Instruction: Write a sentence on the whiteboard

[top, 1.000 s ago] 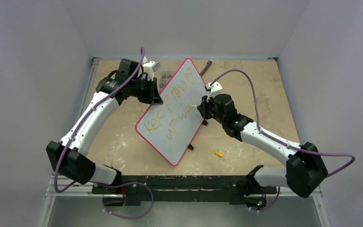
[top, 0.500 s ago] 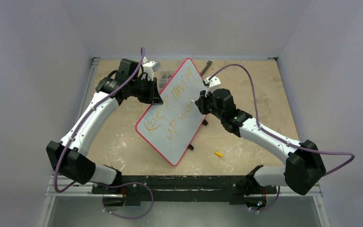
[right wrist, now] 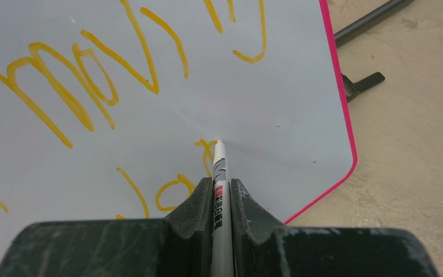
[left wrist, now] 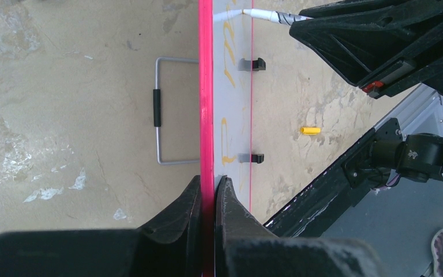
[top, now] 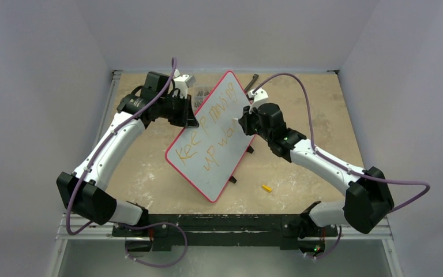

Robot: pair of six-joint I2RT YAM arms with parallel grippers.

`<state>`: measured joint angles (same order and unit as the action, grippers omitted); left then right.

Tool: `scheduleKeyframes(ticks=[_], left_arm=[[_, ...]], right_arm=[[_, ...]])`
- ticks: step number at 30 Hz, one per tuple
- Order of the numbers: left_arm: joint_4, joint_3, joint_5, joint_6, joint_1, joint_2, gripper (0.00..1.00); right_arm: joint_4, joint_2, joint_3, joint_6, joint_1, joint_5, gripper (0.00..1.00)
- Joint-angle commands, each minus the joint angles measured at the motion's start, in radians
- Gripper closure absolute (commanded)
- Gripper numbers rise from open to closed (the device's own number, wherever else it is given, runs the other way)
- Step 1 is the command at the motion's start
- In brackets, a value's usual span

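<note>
- Whiteboard (top: 216,179) is held propped mid-way across the bench (top: 144,173), its red edge clamped by the left hand (left wrist: 208,183).
- Marker pen (right wrist: 220,167), pinched in the right hand (right wrist: 221,187), has been advanced along the second line; the sentence (right wrist: 92,75) is judged nearly finished.

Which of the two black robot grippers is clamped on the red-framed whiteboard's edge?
The left gripper: it pinches the thin red frame of the whiteboard, while the right gripper holds a slim white marker pen against the board's face.
</note>
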<state>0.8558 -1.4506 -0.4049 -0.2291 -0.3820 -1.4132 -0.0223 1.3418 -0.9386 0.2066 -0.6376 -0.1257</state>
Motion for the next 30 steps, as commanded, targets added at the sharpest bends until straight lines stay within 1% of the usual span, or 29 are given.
scheduleKeyframes(ticks=[1, 6, 11, 14, 16, 20, 30], left_arm=[[-0.003, 0.006, 0.118, 0.105, -0.003, 0.016, 1.0], [-0.003, 0.004, 0.113, 0.105, -0.003, 0.014, 1.0], [-0.003, 0.005, 0.113, 0.104, -0.002, 0.013, 1.0], [-0.003, 0.004, 0.112, 0.105, -0.002, 0.017, 1.0], [-0.002, 0.005, 0.105, 0.105, -0.003, 0.019, 1.0], [0.0, 0.005, 0.101, 0.105, -0.002, 0.024, 1.0], [-0.005, 0.012, 0.096, 0.103, -0.003, 0.025, 1.0]], right_arm=[[-0.009, 0.013, -0.054, -0.019, 0.005, -0.015, 1.0], [-0.007, 0.005, -0.054, -0.024, 0.005, -0.021, 1.0], [-0.007, -0.048, -0.036, -0.02, 0.007, -0.025, 1.0], [0.019, -0.076, -0.036, -0.027, 0.013, -0.067, 1.0], [0.041, -0.088, -0.028, -0.018, 0.04, -0.078, 1.0], [0.029, -0.102, -0.001, 0.013, 0.111, -0.022, 1.0], [-0.017, -0.055, -0.01, 0.024, 0.167, 0.065, 1.0]])
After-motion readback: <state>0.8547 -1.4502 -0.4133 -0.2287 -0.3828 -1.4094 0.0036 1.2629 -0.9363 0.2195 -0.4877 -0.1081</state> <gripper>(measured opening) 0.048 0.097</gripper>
